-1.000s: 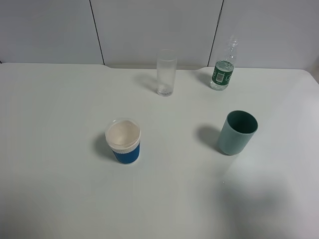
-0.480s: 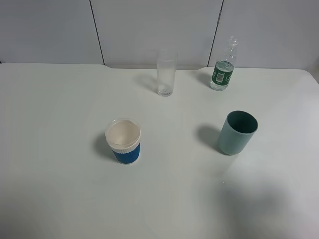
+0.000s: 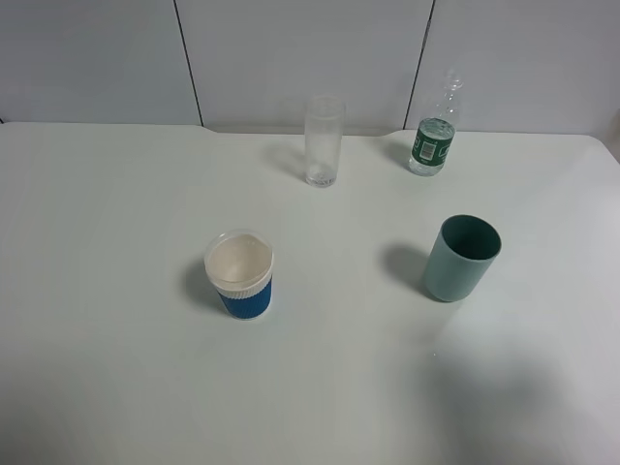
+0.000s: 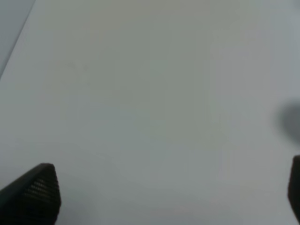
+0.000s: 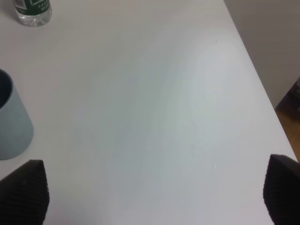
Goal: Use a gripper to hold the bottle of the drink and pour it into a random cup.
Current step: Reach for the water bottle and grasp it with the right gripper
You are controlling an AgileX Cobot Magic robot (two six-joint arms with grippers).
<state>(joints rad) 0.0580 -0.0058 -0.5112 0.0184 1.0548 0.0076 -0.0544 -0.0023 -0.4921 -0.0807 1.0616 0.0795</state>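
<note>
Well, nothing is held yet. From above, the bottle (image 3: 433,139) stands upright at 1 o'clock on the table (image 3: 116,213), close to the far edge. The glass (image 3: 324,140) is at its 9 o'clock, apart from it. A teal cup (image 3: 461,258) sits at roughly 6 o'clock from the bottle, and a blue cup (image 3: 240,278) at 9 o'clock from the table's middle.

The right gripper (image 5: 152,192) has its jaws spread wide on nothing, over bare table. The left gripper (image 4: 164,192) likewise gapes empty.

What worries me is that the teal cup lies between the right gripper and the bottle, so a straight reach could clip it. The bottle looks light and slim, and one finger landing first could tip it or shove it off the far edge. The glass is narrow too, so a pour slightly off would hit the table, and a bump from the bottle's neck could topple it. Whether the cap is on I cannot tell.

Only the overhead view shows the glass and the blue cup, yet no arm appears in it. The right wrist view alone shows that gripper's tips together with the bottle's base and the teal cup's side. The left wrist view gives only its tips and table.
</note>
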